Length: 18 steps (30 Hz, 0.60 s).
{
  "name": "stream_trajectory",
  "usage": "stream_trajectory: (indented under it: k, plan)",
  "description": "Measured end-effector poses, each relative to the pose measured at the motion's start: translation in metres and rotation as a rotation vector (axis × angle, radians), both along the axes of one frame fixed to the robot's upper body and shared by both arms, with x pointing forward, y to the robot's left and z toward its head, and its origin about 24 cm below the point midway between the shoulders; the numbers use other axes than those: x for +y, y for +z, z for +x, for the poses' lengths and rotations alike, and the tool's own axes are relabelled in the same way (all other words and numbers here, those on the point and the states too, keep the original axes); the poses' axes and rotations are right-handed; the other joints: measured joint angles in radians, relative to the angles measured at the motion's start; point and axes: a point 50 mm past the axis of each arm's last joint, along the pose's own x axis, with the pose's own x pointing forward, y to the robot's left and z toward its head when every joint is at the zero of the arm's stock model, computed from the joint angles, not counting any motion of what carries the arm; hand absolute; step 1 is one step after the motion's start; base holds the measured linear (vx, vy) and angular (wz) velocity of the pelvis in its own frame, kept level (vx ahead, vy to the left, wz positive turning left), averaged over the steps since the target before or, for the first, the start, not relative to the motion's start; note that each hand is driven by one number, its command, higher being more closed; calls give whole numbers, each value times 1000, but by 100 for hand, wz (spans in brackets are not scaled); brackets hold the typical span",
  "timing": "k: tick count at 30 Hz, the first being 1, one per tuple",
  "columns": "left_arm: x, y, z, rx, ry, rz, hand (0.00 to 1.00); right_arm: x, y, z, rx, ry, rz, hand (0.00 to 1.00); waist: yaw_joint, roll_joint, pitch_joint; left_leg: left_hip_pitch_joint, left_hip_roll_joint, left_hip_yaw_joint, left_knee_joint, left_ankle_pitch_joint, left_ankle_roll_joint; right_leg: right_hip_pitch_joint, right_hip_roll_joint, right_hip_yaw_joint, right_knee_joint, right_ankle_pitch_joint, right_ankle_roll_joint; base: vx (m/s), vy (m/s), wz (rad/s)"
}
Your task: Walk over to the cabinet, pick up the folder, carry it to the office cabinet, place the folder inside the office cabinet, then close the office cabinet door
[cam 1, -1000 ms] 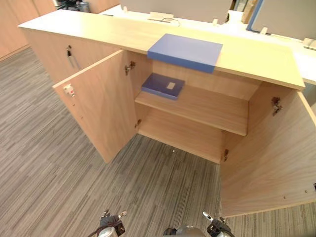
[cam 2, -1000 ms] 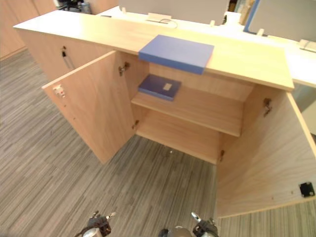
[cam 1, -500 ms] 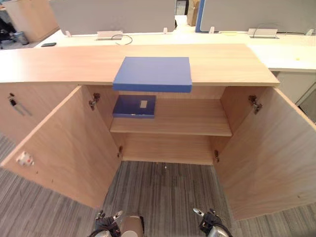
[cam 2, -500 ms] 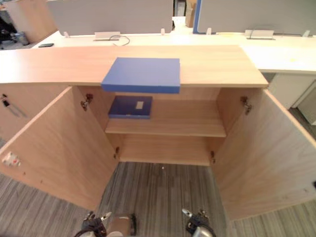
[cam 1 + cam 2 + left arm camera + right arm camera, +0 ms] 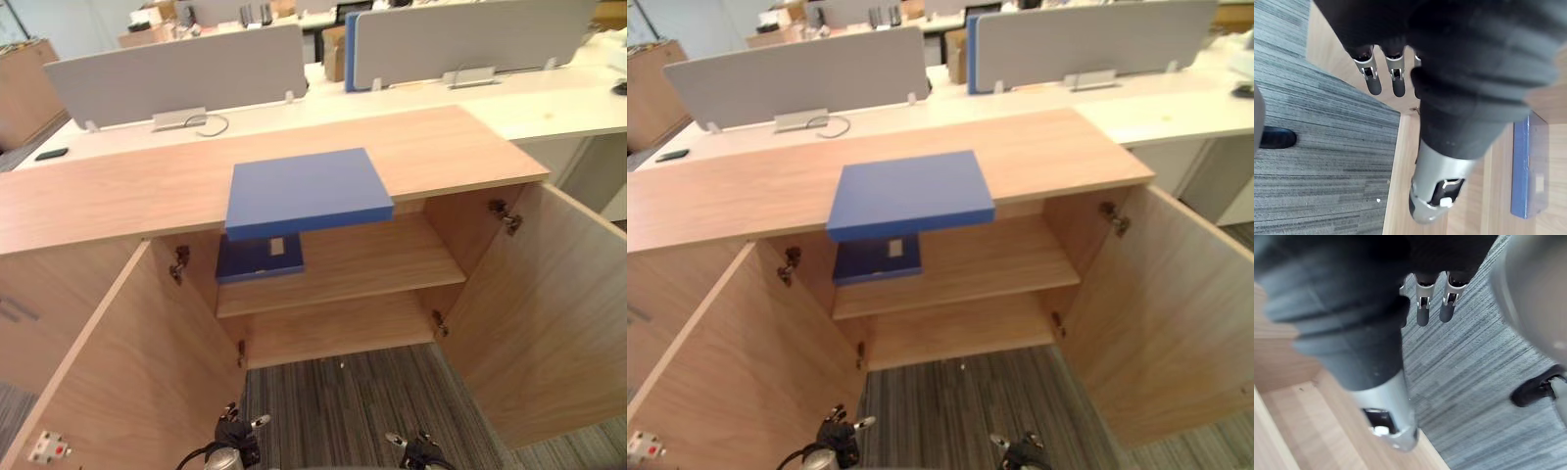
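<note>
A light blue folder (image 5: 307, 191) lies flat on the wooden cabinet's top (image 5: 118, 196), its front edge overhanging the opening. Under it a darker blue folder (image 5: 260, 261) with a pale label rests at the left end of the upper shelf (image 5: 382, 259); it also shows in the left wrist view as a blue folder (image 5: 1529, 166). Both cabinet doors stand wide open. My left hand (image 5: 233, 431) and right hand (image 5: 416, 450) hang over the carpet, just in front of the cabinet. The left hand (image 5: 1373, 78) and the right hand (image 5: 1420, 308) have straight fingers and hold nothing.
The left door (image 5: 127, 382) and the right door (image 5: 549, 313) jut out toward me on either side of the carpet strip (image 5: 343, 392). Behind the cabinet runs a white desk (image 5: 549, 93) with grey dividers (image 5: 176, 73) and a black phone (image 5: 49, 154).
The whole picture has swung and tilted up: the cabinet, first seen slantwise from its right, now faces me square on. The folders and doors have not moved.
</note>
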Motion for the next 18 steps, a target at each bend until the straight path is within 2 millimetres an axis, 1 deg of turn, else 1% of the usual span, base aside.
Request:
stream_trajectory:
  k: [1,2,3,5,6,7,8,9,10,11,12,14,15,16,17,18]
  plan:
    - [-1,0,1,-8,-6,-11,0,0,1,2,-7,4,-2,0,-9,3,2,19,-1,9,-19,0,0,-22,-4,1,50,-6,-5,55,27,-28]
    - [-3,1,2,-22,5,-45,0,-1,3,7,-29,17,-7,0,-14,4,9,35,4,13,-41,4,4,-55,12,-11,79,-71,9,75,-9,-22]
    - [-6,2,4,-34,-7,-67,0,0,4,11,-39,26,-6,0,-26,6,16,33,17,9,-48,7,0,-82,52,-26,60,-137,16,82,-39,-9]
    - [-9,3,5,-52,2,-105,0,1,5,14,-49,30,-3,0,-37,6,32,36,36,-1,-46,7,-6,-83,111,-25,-2,-169,18,72,-118,15]
    - [-10,3,6,-64,12,-131,0,4,4,14,-47,40,3,0,-41,-14,34,41,41,-11,-41,14,-24,-76,160,-35,-98,-161,9,125,-208,17]
    - [-12,6,8,-90,12,-154,0,4,3,9,-32,45,5,0,-37,-22,41,47,46,-20,-42,14,-32,-39,162,-58,-154,-175,17,142,-218,8]
    - [-12,8,10,-110,23,-169,0,4,2,9,-32,46,5,0,-37,-15,41,47,53,-30,-42,15,-33,-18,171,-67,-189,-178,17,156,-213,-2]
    - [-11,14,16,-159,51,-192,0,4,3,10,-35,49,5,0,-38,-14,48,48,72,-49,-42,16,-37,27,189,-86,-250,-177,17,144,-223,3]
    - [-11,19,21,-196,69,-208,0,4,3,10,-33,49,4,0,-38,-15,49,50,85,-60,-42,16,-44,48,204,-98,-278,-173,13,154,-255,20]
    - [-10,25,26,-242,94,-233,0,4,2,9,-31,49,4,0,-38,-13,48,59,107,-73,-42,14,-57,76,222,-119,-311,-163,6,101,-199,21]
    - [-10,29,29,-273,103,-253,0,4,2,6,-23,47,4,0,-35,-17,51,71,122,-78,-45,12,-67,98,233,-134,-335,-155,2,67,-153,20]
    - [-11,35,30,-319,128,-291,0,5,1,4,-18,55,5,0,-35,-15,49,82,142,-85,-48,10,-73,136,255,-146,-388,-134,-7,49,-110,5]
    - [-12,36,29,-325,141,-308,0,5,1,3,-16,58,4,0,-35,-18,50,83,145,-87,-49,10,-73,144,258,-150,-400,-131,-9,32,-61,10]
    - [-13,36,27,-332,183,-352,0,4,1,1,-12,62,1,0,-36,-16,50,84,148,-96,-50,10,-74,161,262,-161,-426,-119,-7,8,-10,17]
    - [-14,38,27,-353,262,-423,0,3,0,-1,-5,63,0,0,-35,-17,49,85,151,-101,-55,11,-75,175,264,-167,-452,-108,-8,1,15,16]
    - [-14,40,27,-366,287,-448,0,3,0,-2,-3,64,0,0,-33,-15,48,85,153,-102,-58,12,-77,178,265,-169,-461,-102,-8,-11,42,14]
